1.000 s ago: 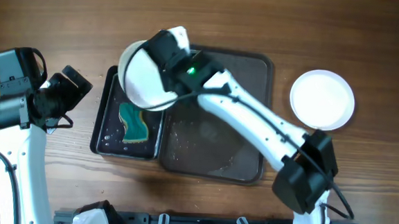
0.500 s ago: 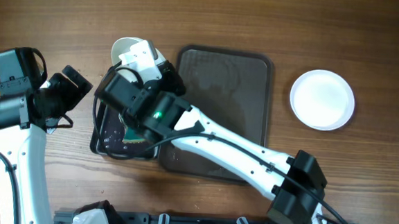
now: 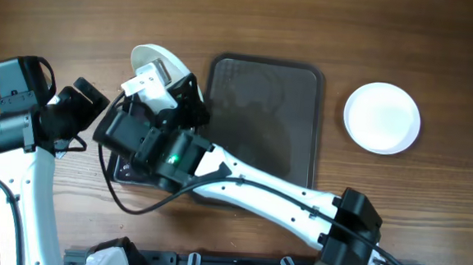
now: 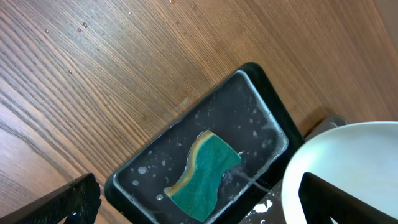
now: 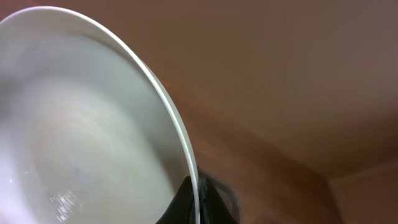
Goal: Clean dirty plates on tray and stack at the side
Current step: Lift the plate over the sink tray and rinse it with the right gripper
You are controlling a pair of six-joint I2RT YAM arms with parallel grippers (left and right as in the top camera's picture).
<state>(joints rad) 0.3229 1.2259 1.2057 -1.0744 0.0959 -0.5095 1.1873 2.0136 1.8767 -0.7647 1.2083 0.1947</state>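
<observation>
Since the earlier frames, the right arm has swung from the large dark brown rectangular tray at centre toward 10 o'clock, carrying one round white shallow plate. The right gripper is clamped on the plate's rim, holding it tilted above the small black tray containing the teal-and-yellow sponge. The left gripper stands fully spread at 9 o'clock, holding nothing. Another white plate rests at 2 o'clock. Caution: an edge-only pinch on a possibly wet rim may let the plate slip or rotate, and the closely spaced arms may collide.
</observation>
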